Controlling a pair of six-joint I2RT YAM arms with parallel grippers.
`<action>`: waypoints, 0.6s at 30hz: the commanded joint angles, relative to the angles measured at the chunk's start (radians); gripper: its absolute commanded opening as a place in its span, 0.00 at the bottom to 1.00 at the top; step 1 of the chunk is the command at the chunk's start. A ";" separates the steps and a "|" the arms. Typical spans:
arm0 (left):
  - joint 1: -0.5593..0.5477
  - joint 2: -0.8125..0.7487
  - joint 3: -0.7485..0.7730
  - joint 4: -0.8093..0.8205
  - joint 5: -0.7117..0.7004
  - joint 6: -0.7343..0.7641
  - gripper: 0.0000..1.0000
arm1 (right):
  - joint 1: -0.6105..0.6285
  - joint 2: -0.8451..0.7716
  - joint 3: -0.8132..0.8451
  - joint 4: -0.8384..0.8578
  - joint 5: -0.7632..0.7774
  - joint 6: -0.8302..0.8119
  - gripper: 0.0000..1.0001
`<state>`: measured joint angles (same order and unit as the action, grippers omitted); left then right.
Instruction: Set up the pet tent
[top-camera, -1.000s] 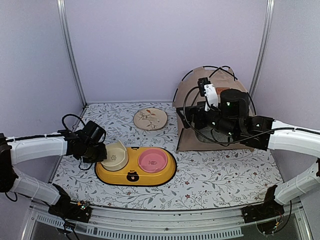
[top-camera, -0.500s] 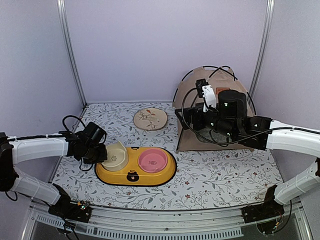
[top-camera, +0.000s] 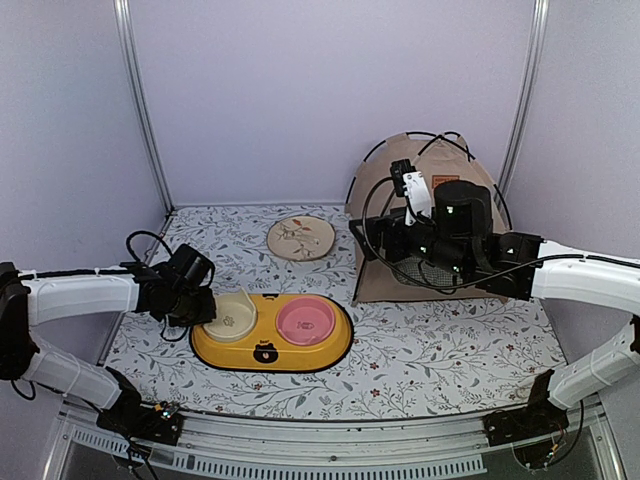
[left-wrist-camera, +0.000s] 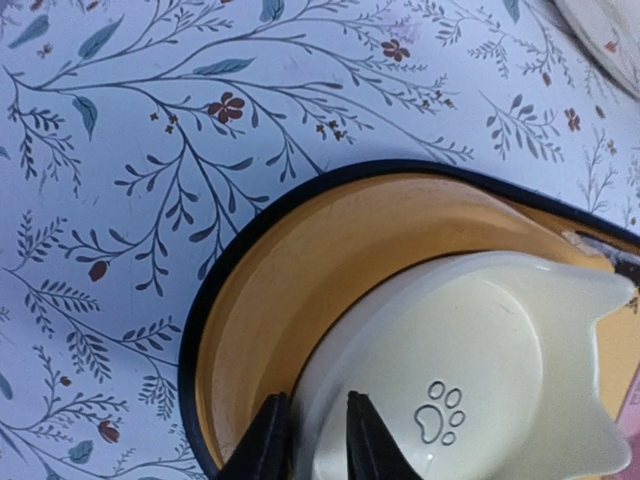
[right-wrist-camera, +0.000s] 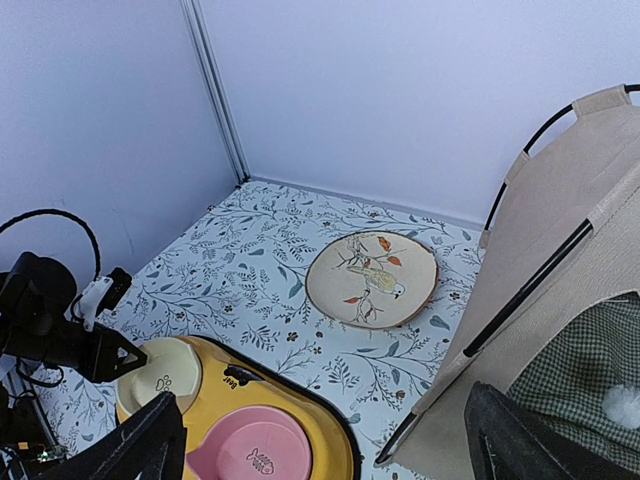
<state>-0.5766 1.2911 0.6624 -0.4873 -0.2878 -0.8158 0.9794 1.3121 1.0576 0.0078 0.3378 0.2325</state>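
Observation:
The beige pet tent (top-camera: 430, 170) stands upright at the back right, with thin black poles arching over it. In the right wrist view the tent (right-wrist-camera: 560, 200) fills the right side, and a green-checked cushion (right-wrist-camera: 580, 370) and a white pompom (right-wrist-camera: 622, 403) show in its opening. My right gripper (top-camera: 388, 240) hovers at the tent's front left edge. In its wrist view the right gripper (right-wrist-camera: 330, 450) is wide open and empty. My left gripper (left-wrist-camera: 315, 440) is opening around the rim of a cream bowl (left-wrist-camera: 480, 370), far from the tent.
The cream bowl (top-camera: 232, 313) lies in the left well of a yellow feeder tray (top-camera: 270, 352), and a pink bowl (top-camera: 303, 322) sits in the right well. A bird-painted plate (top-camera: 300, 238) lies further back. Walls and metal frame posts close in the sides.
The cream bowl, tilted up on its edge before, now lies flat in the tray's left well, with my left gripper opening around its rim. The right arm has shifted slightly left.

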 joint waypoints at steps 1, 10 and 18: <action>-0.013 0.002 0.005 0.047 -0.002 -0.005 0.27 | -0.007 0.001 0.022 -0.009 -0.004 0.011 0.99; -0.011 -0.042 0.035 -0.002 -0.055 0.012 0.33 | -0.007 0.004 0.022 -0.010 -0.006 0.011 0.99; -0.014 -0.044 0.038 0.034 0.008 0.030 0.18 | -0.013 0.010 0.016 -0.012 -0.015 0.017 0.99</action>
<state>-0.5781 1.2675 0.6895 -0.4782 -0.3119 -0.7982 0.9783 1.3132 1.0576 0.0071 0.3367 0.2325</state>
